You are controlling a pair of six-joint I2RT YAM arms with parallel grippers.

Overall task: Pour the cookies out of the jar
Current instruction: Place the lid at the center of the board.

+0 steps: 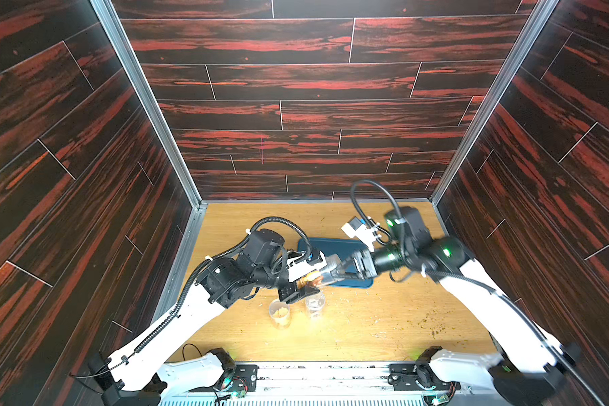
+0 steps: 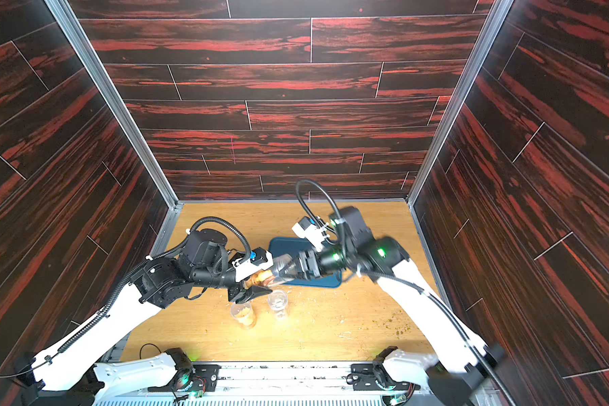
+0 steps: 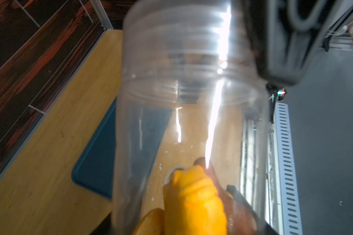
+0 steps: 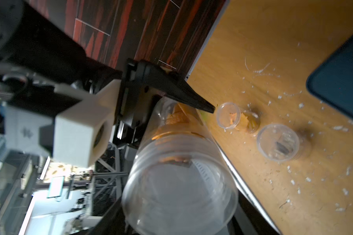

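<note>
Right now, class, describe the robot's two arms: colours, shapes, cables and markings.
Both the left arm and right arm have white link shells, bulky black joint housings and ribbed black cables. Green lights glow on the right arm's joints. Each wrist carries a white camera block. The end effector fingers are black tapered wedges.

Bench surface: light oak-grain wooden tabletop [image 1: 366,342], boxed in by dark red-and-black wood-pattern wall panels [image 1: 296,105].

Dark blue rectangular tray with rounded corners [image 1: 333,247] lies flat at 12 o'clock of table centre.

At 7 o'clock of the tray, two cups stand upright, close together but apart: small clear plastic cup holding tan fragments [image 1: 279,311], and at its 2 o'clock a second small clear plastic cup [image 1: 314,301], contents unclear.

Pale flecks [image 1: 376,320] lie scattered at 3 to 5 o'clock of the cups. Greenish specks [image 1: 433,329] lie at 4 o'clock of the table.
</note>
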